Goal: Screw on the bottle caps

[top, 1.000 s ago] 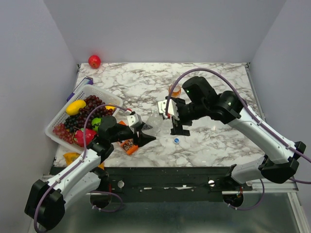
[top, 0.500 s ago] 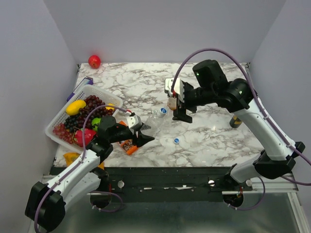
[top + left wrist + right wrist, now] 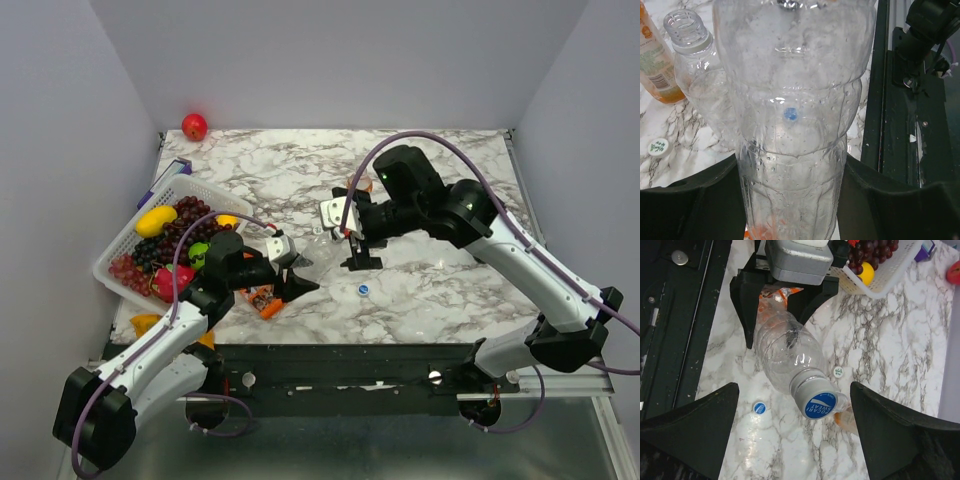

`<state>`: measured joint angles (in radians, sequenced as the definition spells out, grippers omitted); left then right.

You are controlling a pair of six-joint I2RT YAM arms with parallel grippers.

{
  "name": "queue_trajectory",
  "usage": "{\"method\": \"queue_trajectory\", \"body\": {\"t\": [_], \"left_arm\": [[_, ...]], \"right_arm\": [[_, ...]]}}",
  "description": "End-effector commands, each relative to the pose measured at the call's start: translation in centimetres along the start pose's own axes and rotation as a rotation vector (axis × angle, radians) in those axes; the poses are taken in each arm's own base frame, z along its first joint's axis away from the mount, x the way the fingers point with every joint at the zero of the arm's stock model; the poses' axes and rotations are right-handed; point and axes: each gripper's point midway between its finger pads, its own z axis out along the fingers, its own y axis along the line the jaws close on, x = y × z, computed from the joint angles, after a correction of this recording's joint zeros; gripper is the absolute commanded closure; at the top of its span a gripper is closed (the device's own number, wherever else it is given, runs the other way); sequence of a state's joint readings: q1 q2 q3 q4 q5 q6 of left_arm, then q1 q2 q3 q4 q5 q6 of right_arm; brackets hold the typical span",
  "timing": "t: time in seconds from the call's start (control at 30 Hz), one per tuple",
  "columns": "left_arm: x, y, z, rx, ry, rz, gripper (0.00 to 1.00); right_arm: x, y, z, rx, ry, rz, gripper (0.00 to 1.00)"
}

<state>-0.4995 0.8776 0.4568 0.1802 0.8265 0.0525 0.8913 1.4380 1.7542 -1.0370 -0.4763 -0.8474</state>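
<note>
My left gripper is shut on the body of a clear bottle, holding it tilted off the table. That bottle has a blue cap on its neck. My right gripper is open, its fingers spread wide to either side of the capped neck without touching it; in the top view it hangs over the bottle. A second clear bottle stands uncapped beside the orange bottle. A loose blue cap and a whitish cap lie on the marble.
A white basket of grapes and fruit stands at the left. A red apple lies at the back left corner. An orange snack packet lies under my left gripper. The table's front edge and dark rail are close behind the left wrist.
My right gripper lifted up and back off the bottle, leaving the blue cap on its neck, then came back down over it. My left gripper kept hold of the bottle.
</note>
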Motion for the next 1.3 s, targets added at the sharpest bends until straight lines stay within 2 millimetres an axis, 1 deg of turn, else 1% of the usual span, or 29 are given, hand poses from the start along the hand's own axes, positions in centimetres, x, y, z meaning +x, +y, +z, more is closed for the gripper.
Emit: {"method": "queue_trajectory", "body": {"t": [0.0, 0.07, 0.1, 0.23, 0.33, 0.57, 0.77, 0.8, 0.83, 0.9, 0.97, 1.0, 1.03, 1.07, 1.1, 1.2, 1.23, 1.27], "left_arm": [[-1.2, -0.6, 0.1, 0.038, -0.015, 0.013, 1.00], [-1.7, -0.3, 0.1, 0.018, -0.032, 0.008, 1.00], [-1.9, -0.1, 0.1, 0.009, -0.037, -0.007, 1.00], [-2.7, 0.3, 0.2, -0.018, -0.077, -0.059, 1.00], [-3.4, 0.8, 0.2, -0.039, -0.104, -0.073, 1.00], [-4.5, 1.7, -0.2, -0.073, -0.141, -0.062, 1.00], [-4.6, 2.1, -0.5, -0.096, -0.154, -0.072, 1.00], [-4.6, 2.1, -0.5, -0.097, -0.156, -0.077, 1.00], [-4.6, 2.1, -0.5, -0.099, -0.157, -0.076, 1.00], [-4.2, 2.0, -0.5, -0.092, -0.147, -0.071, 1.00], [-3.5, 1.7, -0.5, -0.074, -0.118, -0.049, 1.00], [-3.0, 1.6, -0.5, -0.068, -0.104, -0.044, 1.00], [-2.6, 1.4, -0.5, -0.053, -0.090, -0.022, 1.00], [-2.2, 1.3, -0.5, -0.045, -0.076, -0.016, 1.00], [-1.4, 0.9, -0.5, -0.024, -0.051, -0.030, 1.00], [-0.4, 0.3, -0.4, 0.019, -0.012, -0.034, 1.00], [0.0, 0.1, -0.2, 0.033, 0.002, -0.042, 1.00], [-0.1, 0.0, -0.1, 0.041, 0.005, -0.042, 1.00]], "right_arm": [[-0.5, 0.0, 0.9, -0.010, -0.034, -0.044, 0.00], [-0.1, 0.3, 0.8, -0.016, -0.023, -0.037, 0.00], [0.4, 0.7, 0.9, -0.027, -0.007, -0.025, 0.01], [1.5, 2.1, 0.7, -0.055, 0.022, -0.006, 0.01], [2.5, 2.7, 0.7, -0.061, 0.047, 0.021, 0.01], [4.5, 4.1, 0.5, -0.070, 0.114, 0.087, 0.01], [5.5, 5.5, -0.4, -0.092, 0.164, 0.142, 0.01], [5.9, 6.1, -0.7, -0.110, 0.183, 0.157, 0.01], [6.2, 6.3, -0.9, -0.112, 0.201, 0.163, 0.02], [6.7, 6.7, -1.3, -0.112, 0.232, 0.192, 0.05], [6.1, 4.9, -2.2, -0.021, 0.227, 0.230, 0.06], [5.4, 3.2, -2.8, 0.036, 0.189, 0.242, 0.06], [4.3, 2.3, -3.1, 0.064, 0.145, 0.243, 0.06], [3.0, 0.8, -3.8, 0.115, 0.108, 0.240, 0.06], [2.0, -0.4, -4.0, 0.152, 0.076, 0.221, 0.05], [-0.2, -1.8, -4.1, 0.168, 0.004, 0.159, 0.04], [-0.8, -1.7, -4.0, 0.151, -0.024, 0.138, 0.03], [-1.0, -1.9, -3.8, 0.146, -0.035, 0.103, 0.03]]}}
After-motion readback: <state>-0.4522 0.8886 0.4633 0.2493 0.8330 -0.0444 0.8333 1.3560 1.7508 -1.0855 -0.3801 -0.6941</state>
